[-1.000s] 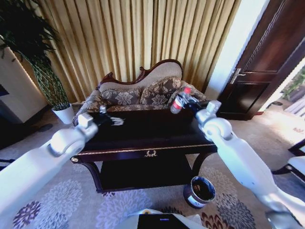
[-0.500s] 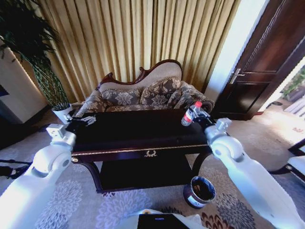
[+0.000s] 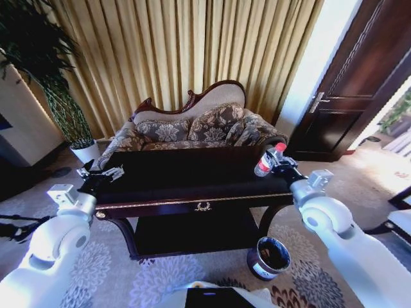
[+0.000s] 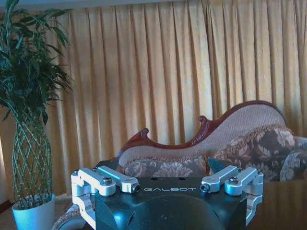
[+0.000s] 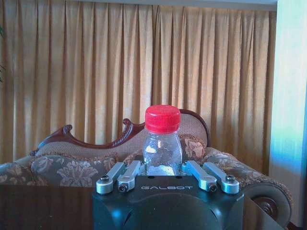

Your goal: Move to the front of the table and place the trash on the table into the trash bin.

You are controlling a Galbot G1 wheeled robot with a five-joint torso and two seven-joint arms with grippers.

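Item one: your right hand (image 3: pixel 277 162), raised over the right end of the surface (image 3: pixel 186 176), is clenched on the bottle (image 3: pixel 266 160); from the right wrist you see its red cap and clear neck (image 5: pixel 161 139) standing upright between the closed-in fingers (image 5: pixel 122 176), with the sofa (image 5: pixel 57 167) and curtain (image 5: pixel 120 72) beyond the hand. Item two: your left hand (image 3: pixel 103 175) hangs at the left end of the surface, just off its corner, released, fingers (image 4: pixel 108 179) spread with nothing between them; from the left wrist you see the sofa (image 4: pixel 230 153) ahead of it and a potted plant (image 4: pixel 29 143) off to one side. Item three: the trash bin (image 3: pixel 268 258) stands on the patterned carpet (image 3: pixel 103 269), below your right hand and nearer to you, beside the surface's right front leg, well apart from the bottle. Item four: the surface itself is dark and glossy, gold trim along its front edge, with a low shelf (image 3: pixel 192 234) beneath. You cannot tell whether any small scraps lie on its top.
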